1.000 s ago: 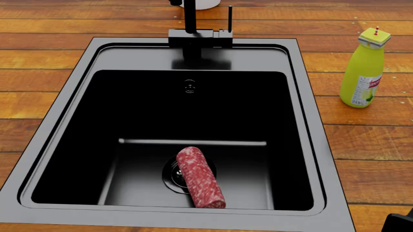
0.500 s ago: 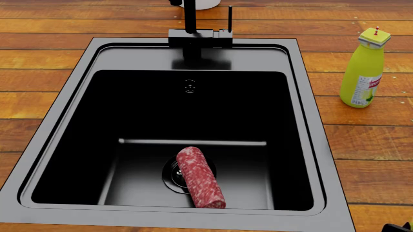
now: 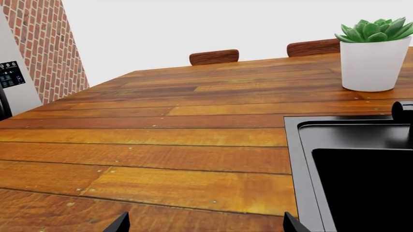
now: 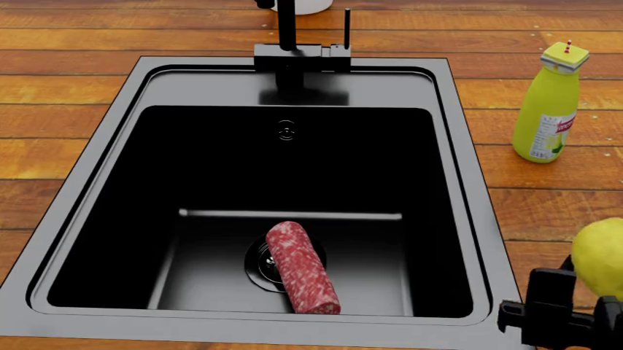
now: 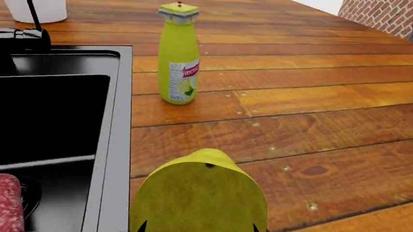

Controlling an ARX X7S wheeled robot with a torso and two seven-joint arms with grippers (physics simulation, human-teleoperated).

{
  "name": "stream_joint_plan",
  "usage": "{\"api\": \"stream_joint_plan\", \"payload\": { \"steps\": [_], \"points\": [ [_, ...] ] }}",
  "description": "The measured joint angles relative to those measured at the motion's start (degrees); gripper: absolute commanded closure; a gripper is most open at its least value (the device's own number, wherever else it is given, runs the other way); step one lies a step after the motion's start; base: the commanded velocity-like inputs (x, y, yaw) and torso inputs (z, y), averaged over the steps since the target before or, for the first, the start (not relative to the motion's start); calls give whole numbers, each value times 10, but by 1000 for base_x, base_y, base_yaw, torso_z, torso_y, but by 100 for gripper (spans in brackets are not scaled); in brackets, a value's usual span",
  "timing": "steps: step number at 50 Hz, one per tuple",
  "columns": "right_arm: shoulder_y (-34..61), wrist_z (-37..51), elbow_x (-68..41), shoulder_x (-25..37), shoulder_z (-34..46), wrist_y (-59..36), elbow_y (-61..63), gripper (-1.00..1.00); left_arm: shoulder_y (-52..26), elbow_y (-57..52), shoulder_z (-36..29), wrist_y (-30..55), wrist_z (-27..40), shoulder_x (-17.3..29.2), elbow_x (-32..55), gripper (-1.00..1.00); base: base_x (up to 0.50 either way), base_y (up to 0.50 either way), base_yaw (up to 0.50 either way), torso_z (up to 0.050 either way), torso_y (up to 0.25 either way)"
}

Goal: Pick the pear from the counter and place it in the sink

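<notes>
The smooth yellow-green pear [image 4: 602, 257] is up off the orange-brown wooden plank counter [image 4: 559, 211], carried in the black right gripper [image 4: 570, 310] at the near right of the head view, just beside the sink's right rim — over wood, not over the basin. In the right wrist view the fruit [image 5: 199, 196] fills the foreground, with the gripper's dark fingertips [image 5: 142, 226] just peeking out on either side of it, so the jaws are pinched onto the fruit.

The large rectangular black sink [image 4: 117, 124] with its dark grey metal rim sits in the middle of the counter, black faucet [image 4: 288, 44] at its far edge. Down in the basin a red speckled sausage [image 4: 303, 267] lies across the round drain [image 4: 261, 264].

To the right of the sink, toward the counter's far right side, a tall yellow-green labelled bottle [image 4: 550, 102] stands upright, well apart from the fruit.

Over on the left arm — two dark fingertips [image 3: 118, 224] of the left gripper [image 3: 203, 227] show at the frame's edge, spread well apart over bare planks beside the sink's left rim [image 3: 295, 159], nothing between them. A white pot with a green succulent [image 3: 374, 53] stands on the counter beyond the sink's far edge.
</notes>
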State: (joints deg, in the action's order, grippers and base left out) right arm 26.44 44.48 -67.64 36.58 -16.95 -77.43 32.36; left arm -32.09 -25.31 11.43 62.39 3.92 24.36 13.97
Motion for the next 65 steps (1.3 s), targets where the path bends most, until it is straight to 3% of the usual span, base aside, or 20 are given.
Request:
{"api": "stream_joint_plan", "payload": {
  "steps": [22,32,46,54,59,65],
  "points": [
    [301,-138,75,-50,316,8,-128,100,-1,5,-3,-7,1,0,2,-100,0,0,0,0,0],
    [411,-254,126,-113,429,43,-287,100,0,1,0,-6,1,1,5,-100,0,0,0,0,0],
    [542,-447,197,-254,558,144,-607,100,1,12,-5,-17,2,-1,4,-100,0,0,0,0,0],
    [603,-517,75,-316,748,257,-795,100,3,25,-10,-30,2,-2,2,-100,0,0,0,0,0],
    [622,-539,-17,-336,867,306,-852,100,5,32,-14,-38,2,-2,0,-100,0,0,0,0,0],
    [627,-557,-81,-350,955,337,-882,100,6,38,-17,-44,2,-1,-1,-100,0,0,0,0,0]
  ]
}}
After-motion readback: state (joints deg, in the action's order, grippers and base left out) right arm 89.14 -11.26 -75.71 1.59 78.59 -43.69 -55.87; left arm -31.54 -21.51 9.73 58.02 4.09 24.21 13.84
